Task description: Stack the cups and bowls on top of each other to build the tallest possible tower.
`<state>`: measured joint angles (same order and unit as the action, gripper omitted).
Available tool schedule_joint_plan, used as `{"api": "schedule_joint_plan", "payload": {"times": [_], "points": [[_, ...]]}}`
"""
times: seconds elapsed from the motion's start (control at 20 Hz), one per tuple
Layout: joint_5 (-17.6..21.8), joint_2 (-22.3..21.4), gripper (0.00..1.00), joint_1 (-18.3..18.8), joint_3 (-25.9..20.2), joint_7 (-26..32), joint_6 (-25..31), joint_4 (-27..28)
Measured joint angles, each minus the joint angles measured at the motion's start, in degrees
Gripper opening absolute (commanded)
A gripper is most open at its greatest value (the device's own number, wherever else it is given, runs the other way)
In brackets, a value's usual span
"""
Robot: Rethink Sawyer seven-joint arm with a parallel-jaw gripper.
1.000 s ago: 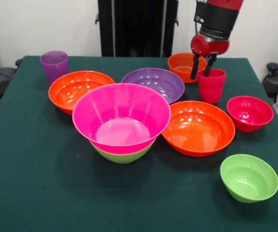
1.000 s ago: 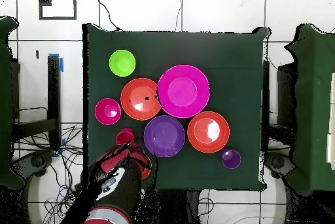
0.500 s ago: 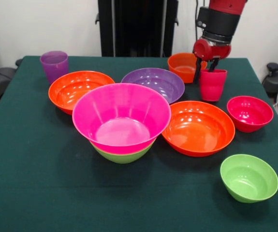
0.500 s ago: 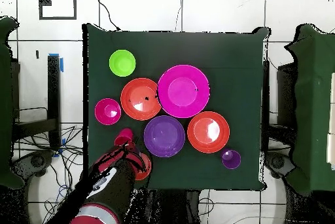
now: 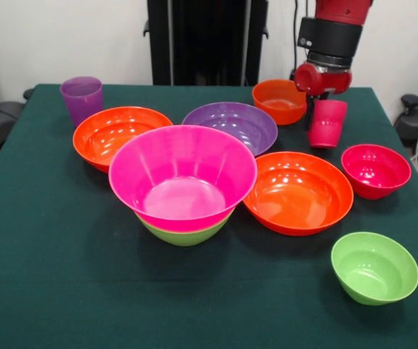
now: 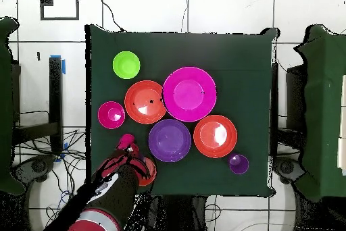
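While the gripper (image 5: 318, 98) clamps the red-pink cup (image 5: 327, 123) at its rim, the cup sits tilted, still resting on the green table (image 5: 49, 276); a second ago it stood upright on the cloth with the fingers around its rim. Small orange bowl (image 5: 280, 100) sits just left, red-pink bowl (image 5: 375, 170) near right. Front view shows the hot pink bowl (image 5: 183, 177) nested in a lime one (image 5: 185, 234); overhead view hides the lime one, and the arm (image 6: 111, 191) covers most of the cup
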<state>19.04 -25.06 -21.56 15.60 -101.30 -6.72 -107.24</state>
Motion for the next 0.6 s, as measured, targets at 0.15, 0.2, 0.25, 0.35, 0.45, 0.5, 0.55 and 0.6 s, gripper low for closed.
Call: {"api": "schedule_joint_plan", "payload": {"times": [0.15,0.2,0.25,0.35,0.45,0.5,0.55,0.6], "points": [[0.0,-0.02,0.0,0.27,0.0,-0.04,-0.41,0.02],[0.0,-0.02,0.0,0.46,-0.01,-0.04,-0.41,0.01],[0.0,-0.02,0.0,0.56,-0.01,-0.04,-0.41,0.01],[0.0,-0.07,0.0,0.91,-0.01,-0.04,-0.39,0.01],[0.0,-0.19,0.0,1.18,-0.02,-0.04,-0.41,0.01],[0.01,-0.52,0.0,1.62,-0.02,-0.04,-0.38,0.0],[0.01,-0.95,0.0,1.96,-0.06,-0.04,-0.19,-0.01],[0.02,-1.37,0.0,2.25,-0.16,-0.04,0.06,-0.04]]}}
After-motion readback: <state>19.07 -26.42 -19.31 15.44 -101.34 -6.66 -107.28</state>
